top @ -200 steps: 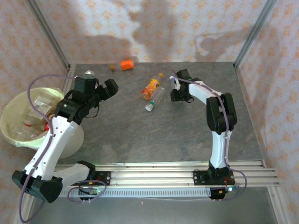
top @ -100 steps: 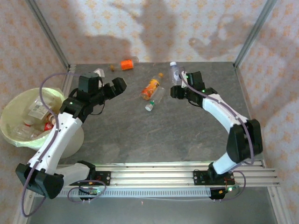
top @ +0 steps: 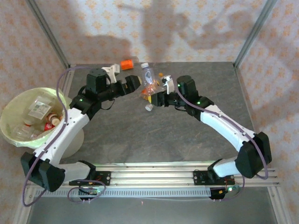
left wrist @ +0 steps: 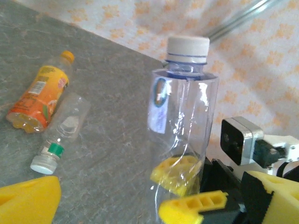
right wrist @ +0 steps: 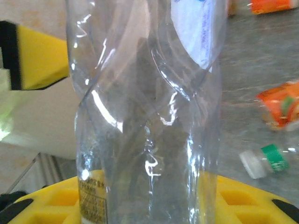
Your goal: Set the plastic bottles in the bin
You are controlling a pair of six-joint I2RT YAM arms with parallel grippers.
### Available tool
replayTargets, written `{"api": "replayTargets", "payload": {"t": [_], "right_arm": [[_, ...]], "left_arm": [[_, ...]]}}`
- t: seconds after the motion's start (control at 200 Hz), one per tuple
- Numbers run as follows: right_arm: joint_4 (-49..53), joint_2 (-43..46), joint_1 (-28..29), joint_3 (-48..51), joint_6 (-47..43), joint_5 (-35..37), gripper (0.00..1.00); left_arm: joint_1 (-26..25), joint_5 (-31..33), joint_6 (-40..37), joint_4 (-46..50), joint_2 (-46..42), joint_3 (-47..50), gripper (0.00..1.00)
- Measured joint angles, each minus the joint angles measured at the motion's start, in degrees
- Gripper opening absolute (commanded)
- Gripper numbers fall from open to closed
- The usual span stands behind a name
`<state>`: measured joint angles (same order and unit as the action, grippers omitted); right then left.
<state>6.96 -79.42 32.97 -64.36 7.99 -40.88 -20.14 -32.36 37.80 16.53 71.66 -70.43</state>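
Note:
A clear plastic bottle (top: 147,74) with a white cap is held upright above the table, and my right gripper (top: 156,96) is shut on its lower end. In the right wrist view the bottle (right wrist: 145,116) rises between that gripper's (right wrist: 149,205) yellow fingers (right wrist: 252,200). My left gripper (top: 133,83) stands open just left of the bottle (left wrist: 187,107), not touching it. An orange bottle (left wrist: 39,95) and a clear bottle with a green-ringed cap (left wrist: 60,135) lie on the table. The bin (top: 9,109) at far left holds several bottles.
Another orange bottle (top: 126,64) lies by the back wall. Metal frame posts (top: 250,35) rise at the back corners. The dark table (top: 163,135) has free room in front and to the right.
My right arm has swung left and lifted the clear bottle above the back of the table. My left gripper has moved right to meet it, still open.

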Motion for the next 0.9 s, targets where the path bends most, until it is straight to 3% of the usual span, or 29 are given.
{"api": "replayTargets", "payload": {"t": [0.195, 0.29, 0.47, 0.635, 0.901], "right_arm": [[-0.39, -2.62, 3.41, -1.60, 0.66, -3.10, 0.36], [-0.63, -3.13, 4.13, -2.19, 0.96, -3.67, 0.36], [-1.90, -3.13, 4.37, -2.21, 2.05, -4.57, 0.36], [-1.42, -3.37, 4.39, -2.21, 2.54, -4.59, 0.37], [-0.79, -3.69, 4.39, -2.93, 1.92, -4.35, 0.71]], "left_arm": [[-2.86, 1.73, -2.89, 0.92, 4.33, -3.32, 0.99], [-3.08, 3.30, -2.95, 1.01, 5.31, -3.37, 0.89], [-3.10, 5.40, -2.51, 1.16, 7.19, -3.37, 0.83], [-3.48, 5.64, -1.29, 1.11, 7.74, -3.63, 0.65], [-3.76, 7.39, 1.18, 0.74, 7.74, -3.67, 0.55]]}}
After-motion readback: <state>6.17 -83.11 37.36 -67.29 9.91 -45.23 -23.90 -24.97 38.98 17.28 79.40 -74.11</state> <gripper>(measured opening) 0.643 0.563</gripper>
